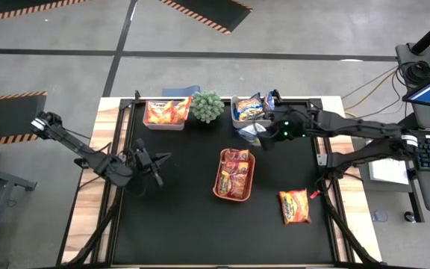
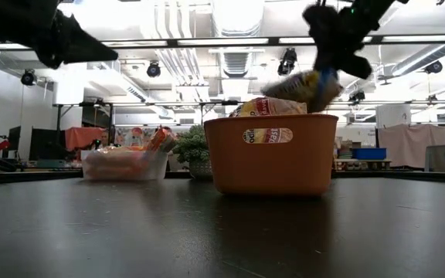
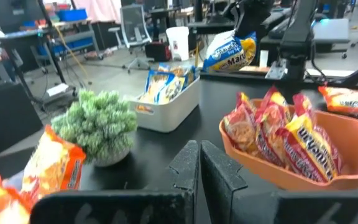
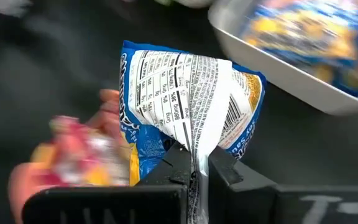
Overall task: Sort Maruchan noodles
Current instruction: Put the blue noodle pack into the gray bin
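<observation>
The black table (image 1: 178, 224) carries three containers: an orange tray (image 1: 235, 196) of dark red packets (image 1: 234, 176) near its middle, a clear bin (image 1: 163, 124) of orange packets (image 1: 164, 112) at the far left, and a grey bin (image 1: 239, 116) of yellow-and-blue packets (image 1: 249, 107) at the far edge, with a small potted plant (image 1: 207, 105) between the two bins. The right gripper (image 1: 263, 137) hangs above the table just beside the grey bin, its fingers pinched tight on a yellow-and-blue packet (image 4: 188, 93) that dangles, crumpled, label side to the wrist camera (the low view shows it beyond and just above the tray rim). The left gripper (image 1: 155, 166) waits over the left part of the table, its fingers (image 3: 188, 168) drawn close together and holding nothing. One orange packet (image 1: 295, 206) lies loose on the table near the right front, well apart from everything else. The step in hand looks like carrying the held packet to its matching kind. The next move probably calls for shifting over the grey bin's opening, lowering a little and letting go so the packet drops inside, not onto the rim; after that, the loose orange packet remains to be fetched across to the clear bin.
</observation>
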Robot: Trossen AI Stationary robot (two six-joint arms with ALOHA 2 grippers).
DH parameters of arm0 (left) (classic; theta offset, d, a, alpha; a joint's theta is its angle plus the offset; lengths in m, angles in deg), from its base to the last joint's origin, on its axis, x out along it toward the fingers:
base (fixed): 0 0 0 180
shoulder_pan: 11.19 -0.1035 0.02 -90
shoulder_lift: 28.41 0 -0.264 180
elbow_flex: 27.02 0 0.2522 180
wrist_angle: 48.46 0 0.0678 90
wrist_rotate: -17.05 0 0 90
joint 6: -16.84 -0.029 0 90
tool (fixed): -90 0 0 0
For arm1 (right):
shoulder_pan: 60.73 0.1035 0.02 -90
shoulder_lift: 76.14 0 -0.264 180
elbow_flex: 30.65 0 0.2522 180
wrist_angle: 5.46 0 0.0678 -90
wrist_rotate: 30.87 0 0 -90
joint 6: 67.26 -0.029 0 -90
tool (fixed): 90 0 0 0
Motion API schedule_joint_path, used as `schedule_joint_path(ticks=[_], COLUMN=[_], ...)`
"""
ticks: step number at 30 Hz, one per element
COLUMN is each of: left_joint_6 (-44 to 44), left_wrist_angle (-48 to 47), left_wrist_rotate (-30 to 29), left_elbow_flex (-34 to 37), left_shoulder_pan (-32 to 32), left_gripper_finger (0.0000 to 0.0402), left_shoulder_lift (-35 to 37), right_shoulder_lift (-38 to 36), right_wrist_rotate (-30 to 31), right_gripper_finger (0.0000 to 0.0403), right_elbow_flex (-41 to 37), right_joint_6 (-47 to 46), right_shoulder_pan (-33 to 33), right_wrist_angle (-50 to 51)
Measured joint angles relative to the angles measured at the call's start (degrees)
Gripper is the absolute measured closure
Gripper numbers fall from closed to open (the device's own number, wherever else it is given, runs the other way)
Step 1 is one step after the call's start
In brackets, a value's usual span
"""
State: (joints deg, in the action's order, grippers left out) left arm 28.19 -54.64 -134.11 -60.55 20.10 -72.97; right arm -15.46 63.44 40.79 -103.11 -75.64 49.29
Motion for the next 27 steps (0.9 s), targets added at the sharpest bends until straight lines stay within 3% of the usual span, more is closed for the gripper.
schedule_joint_path(ticks=[8, 15, 22, 27], left_joint_6=[-14.0, -28.3, -31.9, -34.8], left_wrist_angle=[13.8, 30.2, 36.1, 36.2], left_wrist_rotate=[0.0, 1.2, 17.4, 19.9], left_elbow_flex=[0.0, 0.0, -2.1, -5.3], left_shoulder_pan=[-0.1, -0.1, -1.3, -3.0], left_gripper_finger=[0.0402, 0.0381, 0.0282, 0.0191], left_shoulder_lift=[-4.6, -10.9, -14.4, -18.4], right_shoulder_lift=[-0.6, 6.6, 17.6, 23.6], right_wrist_rotate=[-13.7, -28.5, -44.1, -48.8], right_gripper_finger=[0.0394, 0.0394, 0.0394, 0.0394], right_elbow_flex=[-2.8, -6.9, -8.1, -8.1], right_joint_6=[2.5, 2.9, -1.1, -5.1], right_shoulder_pan=[0.0, 0.1, 0.2, 0.3], right_wrist_angle=[-19.2, -41.2, -63.4, -72.3])
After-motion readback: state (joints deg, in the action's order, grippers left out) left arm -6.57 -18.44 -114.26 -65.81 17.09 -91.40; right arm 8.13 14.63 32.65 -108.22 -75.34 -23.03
